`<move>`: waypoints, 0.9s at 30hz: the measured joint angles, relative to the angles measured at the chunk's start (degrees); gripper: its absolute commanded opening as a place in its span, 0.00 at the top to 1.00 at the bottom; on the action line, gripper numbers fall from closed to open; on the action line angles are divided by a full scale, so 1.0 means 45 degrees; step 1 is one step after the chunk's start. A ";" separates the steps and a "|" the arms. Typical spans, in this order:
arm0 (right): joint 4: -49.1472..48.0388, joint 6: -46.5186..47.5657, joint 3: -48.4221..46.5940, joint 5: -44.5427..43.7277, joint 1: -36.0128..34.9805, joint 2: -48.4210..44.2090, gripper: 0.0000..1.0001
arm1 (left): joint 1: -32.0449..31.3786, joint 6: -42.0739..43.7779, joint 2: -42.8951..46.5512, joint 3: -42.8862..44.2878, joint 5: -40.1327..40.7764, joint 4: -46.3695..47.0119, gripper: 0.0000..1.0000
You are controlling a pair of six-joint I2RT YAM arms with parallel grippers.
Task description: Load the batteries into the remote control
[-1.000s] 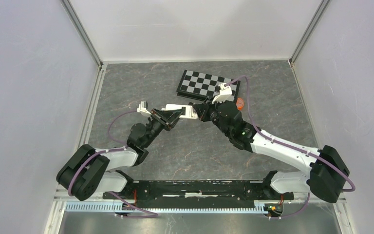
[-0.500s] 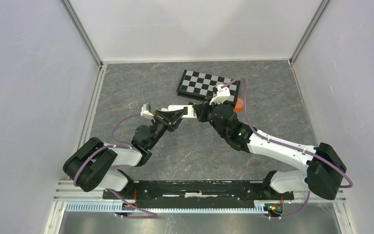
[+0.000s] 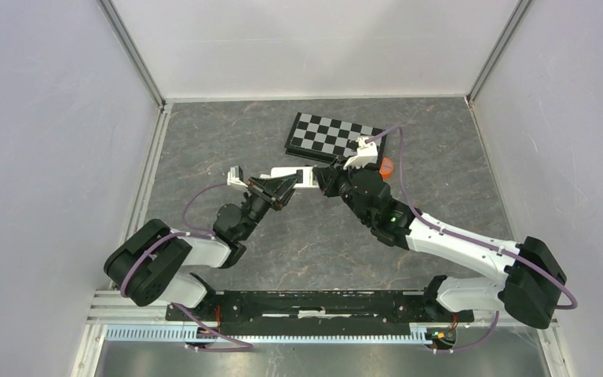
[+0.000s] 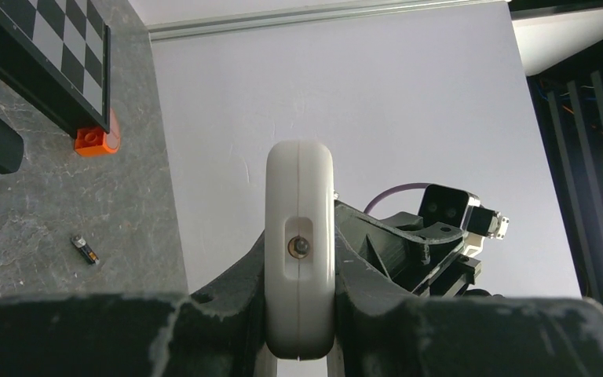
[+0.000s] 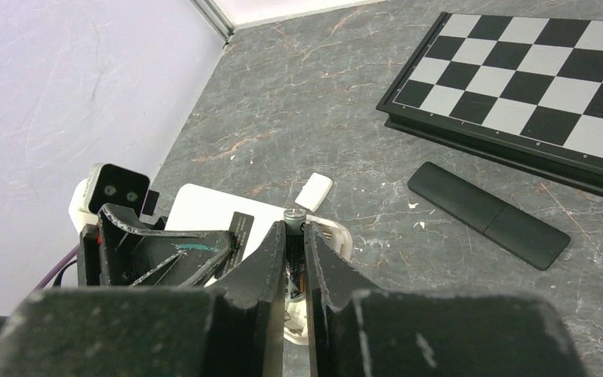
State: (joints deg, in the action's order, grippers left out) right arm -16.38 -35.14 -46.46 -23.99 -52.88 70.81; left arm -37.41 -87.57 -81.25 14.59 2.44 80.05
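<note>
Grey tabletop (image 5: 283, 118) aside, little has moved this past second — your left gripper (image 4: 300, 271) stays clamped on the white remote (image 4: 300, 181) while your right gripper (image 5: 294, 229), jaws narrow, pinches a battery (image 5: 293, 215) on end against that remote — so seating looks unfinished.

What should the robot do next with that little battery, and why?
Probably ease the battery gently down into the white remote. The right tool pinches it just above the remote's near end, the left tool grips the remote, and the small white cover lies off to the side. The slot itself is mostly hidden by the fingers, so go slowly.
</note>
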 measured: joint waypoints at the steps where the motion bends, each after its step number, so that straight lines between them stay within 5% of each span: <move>1: -0.0068 -0.0039 0.0068 0.0029 0.0000 -0.0010 0.84 | -0.0005 0.0000 -0.0053 0.0005 -0.0010 0.0039 0.98; 18: -0.0452 -0.0622 0.0306 0.0340 -0.0058 -0.0112 0.69 | -0.0049 0.0000 -0.0160 0.0175 -0.0194 0.0053 0.98; 27: -0.0087 -0.0622 0.0306 -0.0180 -0.0112 -0.0321 0.90 | -0.0049 -0.0005 -0.0160 0.0175 -0.0223 0.0151 0.98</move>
State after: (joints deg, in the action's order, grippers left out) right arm -16.78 -37.93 -45.08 -24.80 -53.39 69.36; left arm -37.63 -87.59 -81.97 15.38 1.43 80.73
